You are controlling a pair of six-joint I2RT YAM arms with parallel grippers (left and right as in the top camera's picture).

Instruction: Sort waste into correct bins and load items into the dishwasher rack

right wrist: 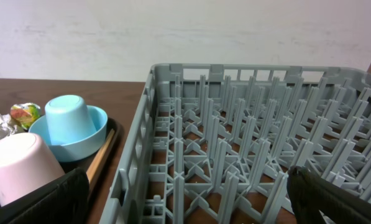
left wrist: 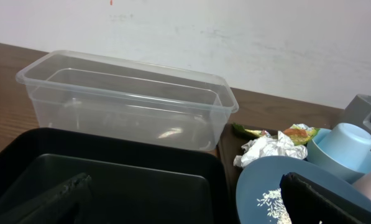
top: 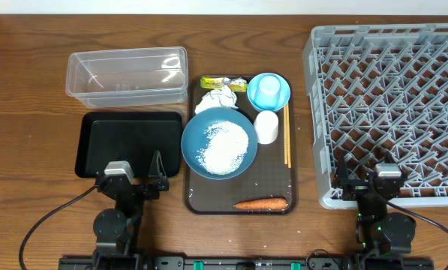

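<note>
Large blue bowl (top: 219, 142) is set at the centre of the brown serving tray (top: 208, 195), w/ white rice (top: 224, 147) heaped inside. Carrot (top: 260, 203) is laid along the tray's near edge. At the tray's far edge the crumpled tissue (top: 218, 98) is found right by the bowl rim, w/ the yellow-green wrapper (top: 224, 81) just behind it. In the tray's far-R corner a small light-blue bowl (top: 282, 97) is set, w/ a light-blue cup (top: 267, 91) upturned in it. White cup (top: 266, 127) is stood upside down nr the tray's middle, R of the big bowl. Chopsticks (top: 287, 135) are lined along the tray's R edge.

Black tray (top: 130, 142) is placed just L of the serving tray. Clear tub (top: 126, 73) is set off the tray's far-L corner. Grey rack (top: 389, 112) is stood R of the tray, a gap left btwn.

L gripper (top: 131, 174) is held L of the tray's near end, over the black tray's near edge. Its jaws are spread wide, nothing gripped. R gripper (top: 374, 178) is held R of the tray's near end, at the rack's near edge. Its jaws are likewise wide, nothing gripped.
</note>
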